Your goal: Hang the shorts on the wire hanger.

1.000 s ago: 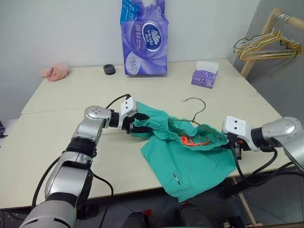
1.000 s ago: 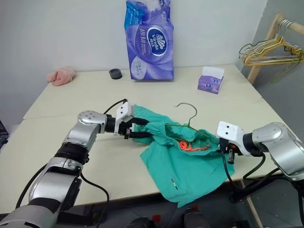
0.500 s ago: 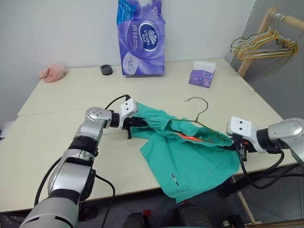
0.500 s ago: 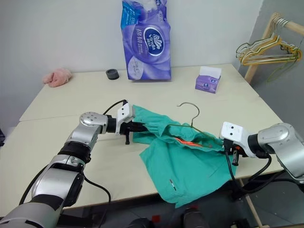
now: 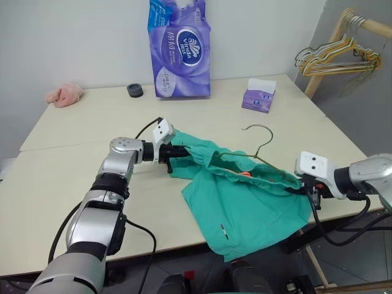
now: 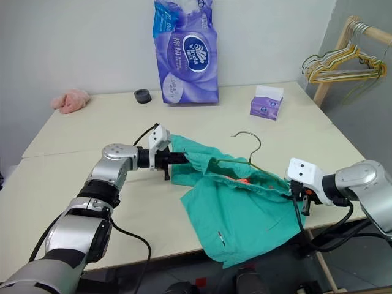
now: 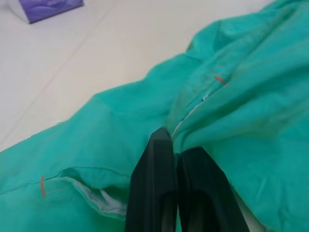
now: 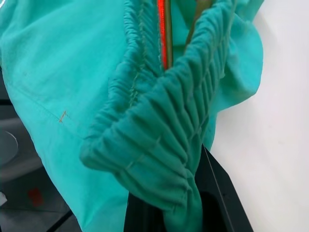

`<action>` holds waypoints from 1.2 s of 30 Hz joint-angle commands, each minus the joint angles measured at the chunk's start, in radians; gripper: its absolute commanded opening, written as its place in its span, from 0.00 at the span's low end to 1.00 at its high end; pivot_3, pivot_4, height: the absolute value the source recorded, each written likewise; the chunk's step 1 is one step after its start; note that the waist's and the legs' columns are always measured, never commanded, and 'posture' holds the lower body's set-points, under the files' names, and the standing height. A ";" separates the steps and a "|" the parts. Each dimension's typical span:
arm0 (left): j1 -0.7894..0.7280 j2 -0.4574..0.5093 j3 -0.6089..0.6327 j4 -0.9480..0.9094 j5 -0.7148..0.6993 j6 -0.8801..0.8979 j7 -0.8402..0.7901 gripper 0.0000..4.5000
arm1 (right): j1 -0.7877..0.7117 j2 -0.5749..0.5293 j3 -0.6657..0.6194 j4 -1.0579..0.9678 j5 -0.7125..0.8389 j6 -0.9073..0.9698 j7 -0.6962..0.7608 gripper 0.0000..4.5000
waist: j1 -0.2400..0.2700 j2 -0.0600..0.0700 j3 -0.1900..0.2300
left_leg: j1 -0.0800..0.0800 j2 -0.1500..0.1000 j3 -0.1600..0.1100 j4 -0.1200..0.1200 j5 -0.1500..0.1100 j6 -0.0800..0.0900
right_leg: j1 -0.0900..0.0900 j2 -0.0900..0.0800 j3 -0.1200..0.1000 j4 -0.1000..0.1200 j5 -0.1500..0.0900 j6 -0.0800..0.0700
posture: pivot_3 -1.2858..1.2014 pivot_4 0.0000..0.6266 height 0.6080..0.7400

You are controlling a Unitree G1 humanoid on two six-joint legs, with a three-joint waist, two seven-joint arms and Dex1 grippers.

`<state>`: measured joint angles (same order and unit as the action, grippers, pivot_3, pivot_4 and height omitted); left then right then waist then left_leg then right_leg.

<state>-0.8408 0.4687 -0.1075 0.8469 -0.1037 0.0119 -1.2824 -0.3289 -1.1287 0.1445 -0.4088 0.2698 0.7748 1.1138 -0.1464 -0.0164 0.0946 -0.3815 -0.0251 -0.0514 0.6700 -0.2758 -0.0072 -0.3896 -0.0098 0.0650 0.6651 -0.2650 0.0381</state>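
I've got the shorts [image 5: 245,196] stretched between both arms near the front right of the table [image 5: 73,184], with the lower leg part spilling over the near edge. The waistband is pulled taut so its mouth stays open, which I judge is what lets the wire hanger [image 5: 257,142] sit inside it: the hanger's hook sticks up just beyond the far side of the waistband, its body tucked into the fabric beside the orange drawstring [image 8: 161,29]. My left gripper [image 5: 176,154] has its fingers pressed together on the left end of the waistband, pinching a fold of cloth. My right gripper [image 6: 304,202] is clamped on the gathered elastic at the right end, fingers closed through the bunched band. The table is pale and matte. Along its far side stand a tall purple tissue pack [image 5: 179,49], a small purple tissue box [image 5: 258,100], a black ring [image 5: 135,90] and a pink cloth [image 5: 63,94]. Off to the far right a wooden rack [image 5: 343,27] carries a bunch of spare hangers [image 5: 334,58] against the plain wall
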 commanded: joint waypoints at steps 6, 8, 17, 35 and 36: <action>0.040 0.035 -0.035 -0.051 0.056 -0.064 0.003 0.15 | -0.033 0.010 -0.042 -0.034 0.045 0.024 -0.003 0.00 | 0.004 0.000 0.000 | 0.000 0.000 0.000 0.001 0.000 0.000 | 0.000 -0.001 0.000 0.000 0.000 0.000 | 0.43 0.10 1.00; 0.032 0.022 -0.017 -0.049 0.043 -0.062 0.027 0.28 | -0.033 0.013 -0.045 -0.037 0.054 0.030 -0.005 0.00 | 0.006 0.000 0.000 | 0.000 0.000 0.000 0.001 0.000 0.000 | 0.000 -0.001 0.000 0.000 0.000 0.000 | 0.43 0.10 1.00; 0.022 0.032 0.048 -0.095 -0.002 -0.044 0.082 0.61 | -0.011 0.054 -0.121 -0.068 0.143 0.141 -0.059 0.00 | 0.005 0.000 0.000 | 0.000 0.000 0.000 0.001 0.000 0.000 | 0.000 -0.001 0.000 0.000 0.000 0.000 | 0.43 0.09 1.00; 0.064 -0.056 -0.039 -0.732 -0.186 0.440 0.105 0.61 | 0.272 0.259 -0.834 -0.214 0.398 0.767 -0.325 0.00 | -0.008 0.001 0.006 | -0.002 -0.002 0.000 0.004 -0.001 0.001 | 0.001 -0.003 0.000 0.000 0.001 0.001 | 0.38 0.20 1.00; 0.052 -0.080 -0.051 -0.748 -0.202 0.465 0.109 0.61 | 0.271 0.282 -0.889 -0.229 0.396 0.805 -0.351 0.00 | -0.016 0.001 0.008 | -0.002 -0.002 0.000 0.004 -0.001 0.001 | 0.001 -0.001 0.001 0.000 0.000 0.002 | 0.37 0.22 1.00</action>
<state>-0.7688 0.4030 -0.1525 0.1541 -0.2743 0.4460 -1.1852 -0.0315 -0.8582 -0.6437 -0.5980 0.6615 1.5215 0.8032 -0.1628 -0.0149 0.1022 -0.3829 -0.0263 -0.0508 0.6732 -0.2764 -0.0063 -0.3880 -0.0101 0.0659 0.6649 -0.2654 0.0409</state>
